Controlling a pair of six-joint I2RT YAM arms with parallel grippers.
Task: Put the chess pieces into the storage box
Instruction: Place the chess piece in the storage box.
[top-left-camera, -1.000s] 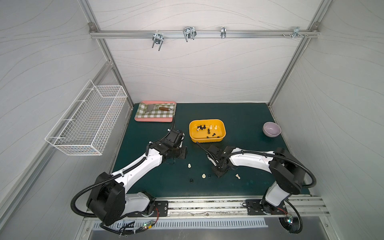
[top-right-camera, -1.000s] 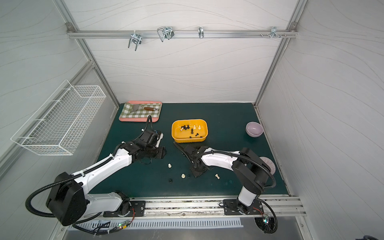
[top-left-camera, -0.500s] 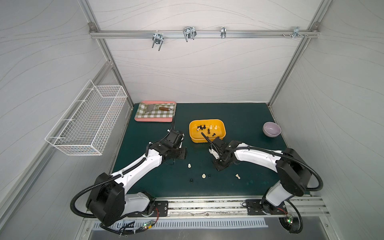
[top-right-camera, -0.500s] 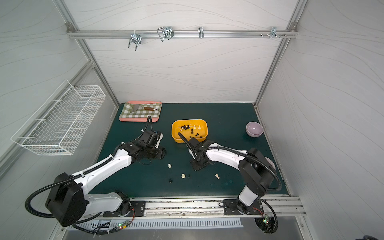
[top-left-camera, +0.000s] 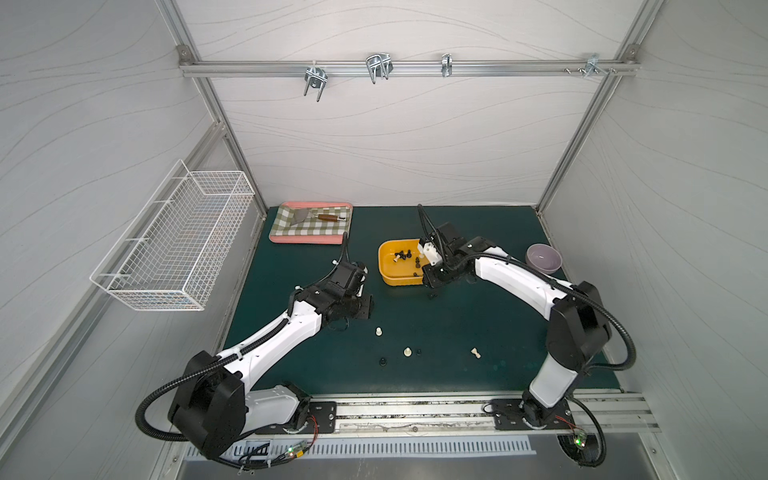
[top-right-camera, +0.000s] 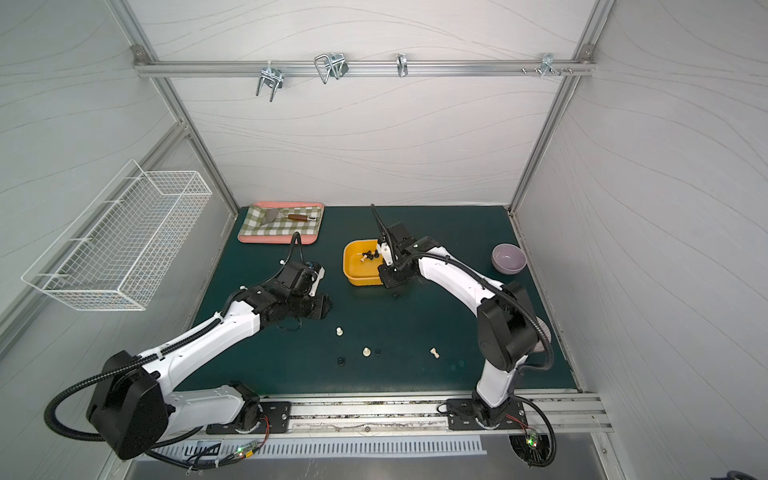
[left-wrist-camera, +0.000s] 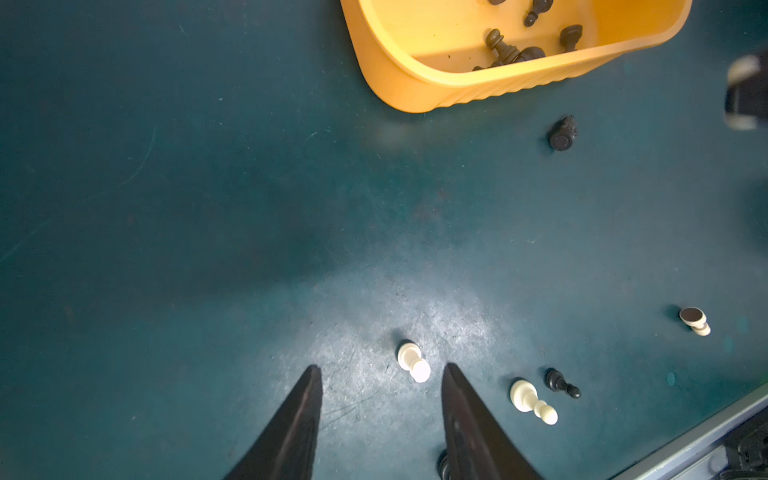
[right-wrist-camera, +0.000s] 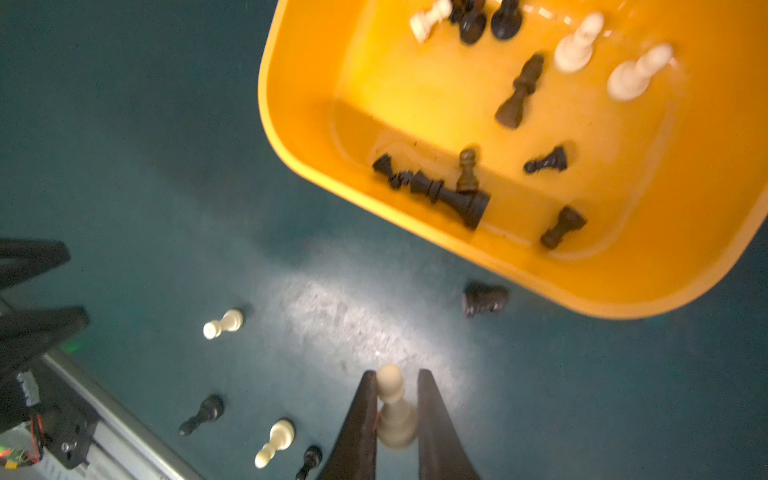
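Note:
The yellow storage box (top-left-camera: 401, 279) (right-wrist-camera: 291, 124) sits mid-table with several black and cream chess pieces inside. My right gripper (right-wrist-camera: 395, 376) (top-left-camera: 430, 280) is shut on a cream-white chess piece (right-wrist-camera: 392, 409) and hovers over the mat at the box's near right corner. My left gripper (left-wrist-camera: 380, 368) (top-left-camera: 365, 307) is open, left of the box. A white pawn (left-wrist-camera: 412, 360) (top-left-camera: 378, 331) stands just past its tips. Loose on the mat are a white piece (top-left-camera: 407, 352), a black piece (top-left-camera: 382, 361), another white one (top-left-camera: 476, 353) and a dark piece (left-wrist-camera: 562, 134) beside the box.
A pink-rimmed checkered tray (top-left-camera: 311, 239) holding a trowel lies at the back left. A purple bowl (top-left-camera: 543, 258) stands at the right. A white wire basket (top-left-camera: 178, 241) hangs on the left wall. A metal rail (top-left-camera: 415, 409) runs along the front edge.
My right arm has carried the cream-white piece from the front middle of the mat back toward the storage box. The left arm has stayed still.

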